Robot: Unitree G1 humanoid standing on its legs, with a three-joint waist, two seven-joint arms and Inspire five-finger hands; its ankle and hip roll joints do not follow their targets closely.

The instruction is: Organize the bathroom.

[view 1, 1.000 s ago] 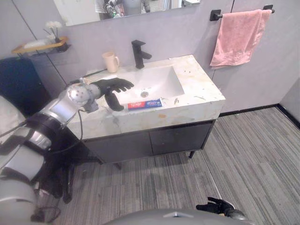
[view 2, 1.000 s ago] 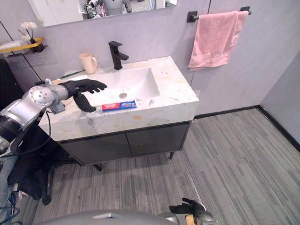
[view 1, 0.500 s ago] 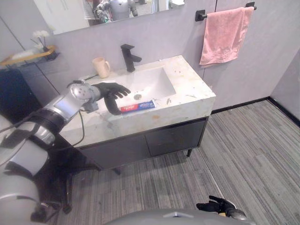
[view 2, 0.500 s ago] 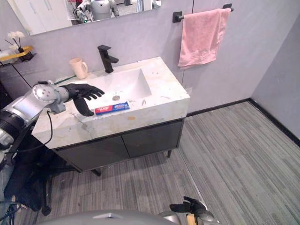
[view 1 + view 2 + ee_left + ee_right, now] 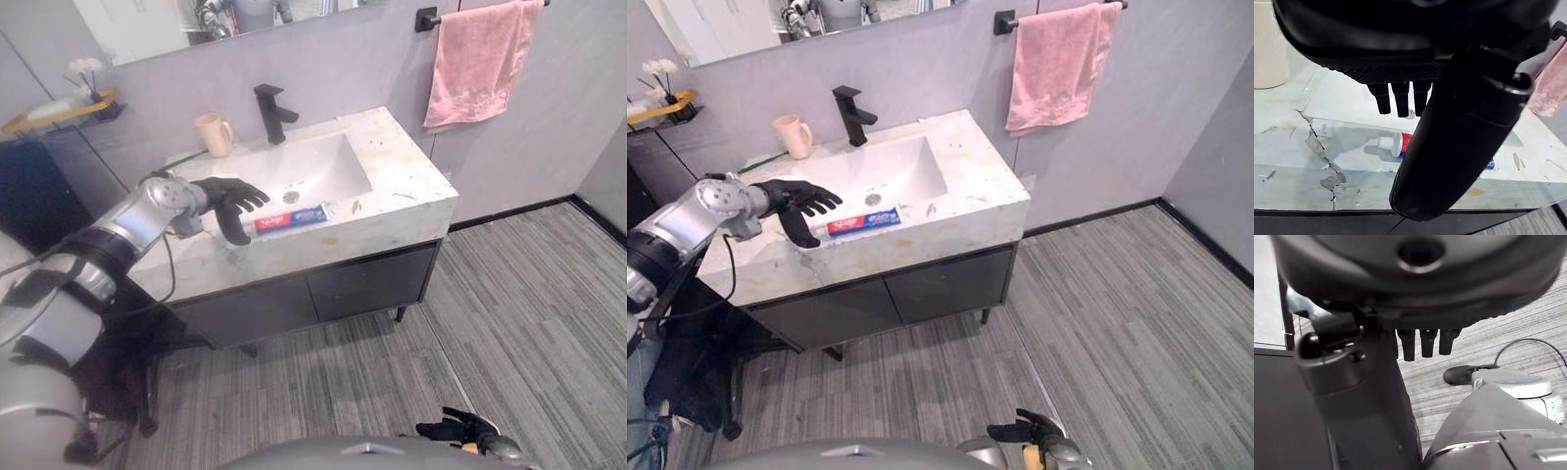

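Observation:
A red, white and blue toothpaste tube (image 5: pixel 291 216) lies on the marble counter's (image 5: pixel 411 191) front strip, just below the white sink basin (image 5: pixel 318 168). My left hand (image 5: pixel 228 197) hovers open over the counter right beside the tube's white cap end (image 5: pixel 1389 145), fingers spread toward the basin and thumb pointing down. Nothing is held in it. My right hand (image 5: pixel 458 428) hangs low above the floor, fingers relaxed, with nothing in it.
A cream mug (image 5: pixel 214 133) and a black faucet (image 5: pixel 271 111) stand at the back of the counter. A pink towel (image 5: pixel 480 59) hangs on a wall bar to the right. A wooden shelf (image 5: pixel 59 108) with flowers is on the left wall. Dark cabinet doors (image 5: pixel 313 294) sit under the counter.
The camera has shifted. My left hand has lowered slightly toward the counter, staying open beside the tube's cap end. The tube has not moved.

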